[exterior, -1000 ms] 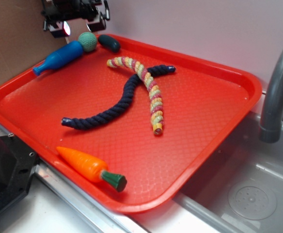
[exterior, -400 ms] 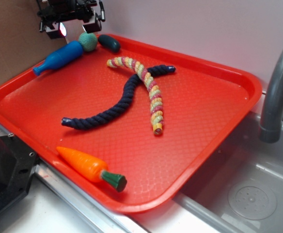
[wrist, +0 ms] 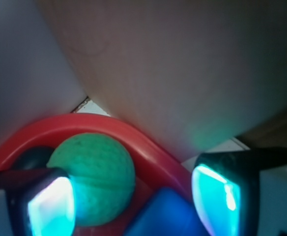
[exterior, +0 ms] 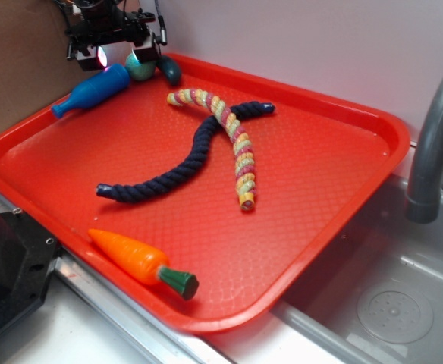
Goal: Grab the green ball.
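The big red tray (exterior: 343, 189) takes up most of the bench beside the sink (exterior: 388, 303), and everything that matters sits in its far left corner. The blue bottle toy (exterior: 92, 89) lies there on its side with its fat end toward the corner. Tucked just beyond that fat end, touching it as far as I can see, is the green ball (exterior: 139, 70), with a dark green oblong toy (exterior: 171, 70) right beside it on the other side.

The pincer (exterior: 120, 56) hangs over that same corner with its fingers spread wide and nothing between them. From the wrist view the ball (wrist: 92, 177) is not centred in the gap: it sits hard against one finger pad (wrist: 50, 209), while the other pad (wrist: 217, 194) stands well apart, with the bottle's end filling the space below the middle. My guess is the pincer needs to shift sideways toward the ball before it drops, or it may close on the bottle instead.
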You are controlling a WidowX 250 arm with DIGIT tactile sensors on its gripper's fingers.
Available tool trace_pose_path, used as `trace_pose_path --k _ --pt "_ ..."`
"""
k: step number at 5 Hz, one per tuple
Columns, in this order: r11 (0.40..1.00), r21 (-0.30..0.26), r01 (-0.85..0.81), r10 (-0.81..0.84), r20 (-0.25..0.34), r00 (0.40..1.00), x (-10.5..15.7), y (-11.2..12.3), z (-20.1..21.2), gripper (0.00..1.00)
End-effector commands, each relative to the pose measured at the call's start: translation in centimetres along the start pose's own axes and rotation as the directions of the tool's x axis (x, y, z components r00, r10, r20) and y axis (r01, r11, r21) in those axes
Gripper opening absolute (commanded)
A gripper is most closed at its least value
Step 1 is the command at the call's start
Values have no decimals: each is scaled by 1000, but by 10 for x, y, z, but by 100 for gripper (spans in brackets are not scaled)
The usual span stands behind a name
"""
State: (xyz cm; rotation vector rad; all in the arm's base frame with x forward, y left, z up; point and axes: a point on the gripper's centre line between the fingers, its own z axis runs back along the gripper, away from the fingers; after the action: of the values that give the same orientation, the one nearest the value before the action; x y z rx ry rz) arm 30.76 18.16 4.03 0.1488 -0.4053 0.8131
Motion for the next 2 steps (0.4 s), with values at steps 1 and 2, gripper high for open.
trace_pose_path --k 1,2 --pt "1000 -16 8 -7 65 998 14 2 15 0" --pt "1000 -27 2 0 77 997 12 3 20 0"
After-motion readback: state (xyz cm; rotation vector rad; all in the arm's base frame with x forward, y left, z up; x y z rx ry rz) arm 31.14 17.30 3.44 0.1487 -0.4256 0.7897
